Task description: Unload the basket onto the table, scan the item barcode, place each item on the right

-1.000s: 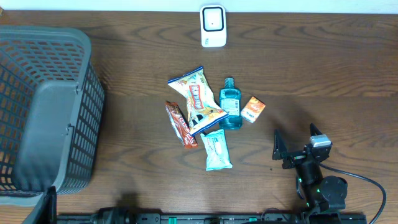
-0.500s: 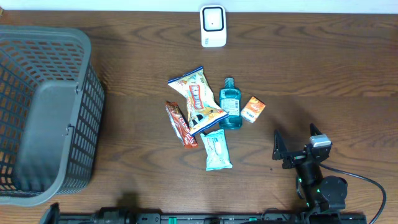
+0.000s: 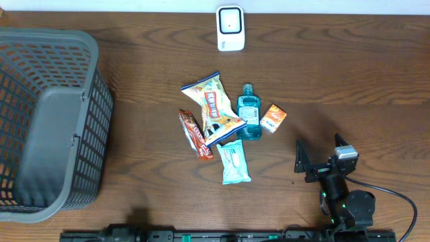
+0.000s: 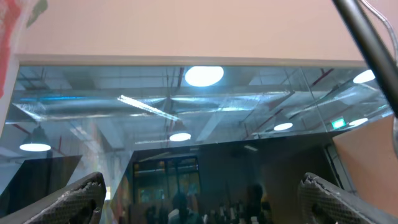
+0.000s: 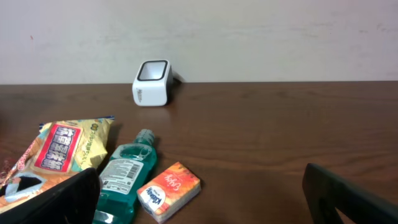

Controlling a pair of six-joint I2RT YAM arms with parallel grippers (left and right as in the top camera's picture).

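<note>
The worktop [image 3: 349,81] is dark, grained wood. A white, rounded barcode scanner [image 3: 230,27] stands at its far edge, and a grey plastic lattice basket [image 3: 101,121] sits at the left. In the middle lie a crinkly snack bag [image 3: 212,107], a teal mouthwash bottle [image 3: 248,114] and a small orange box [image 3: 273,117], none held. The right tool [image 5: 199,177] sits low, fingers wide apart, facing them. The left tool [image 4: 199,196] tilts up at ceiling lights, likewise spread.

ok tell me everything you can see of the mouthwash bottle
The mouthwash bottle lies flat on the wooden table, cap pointing toward the white scanner. See-through teal plastic, teal cap, pale label facing up. The snack bag lies against one side; the small orange box sits close on the other, contact unclear.
</note>
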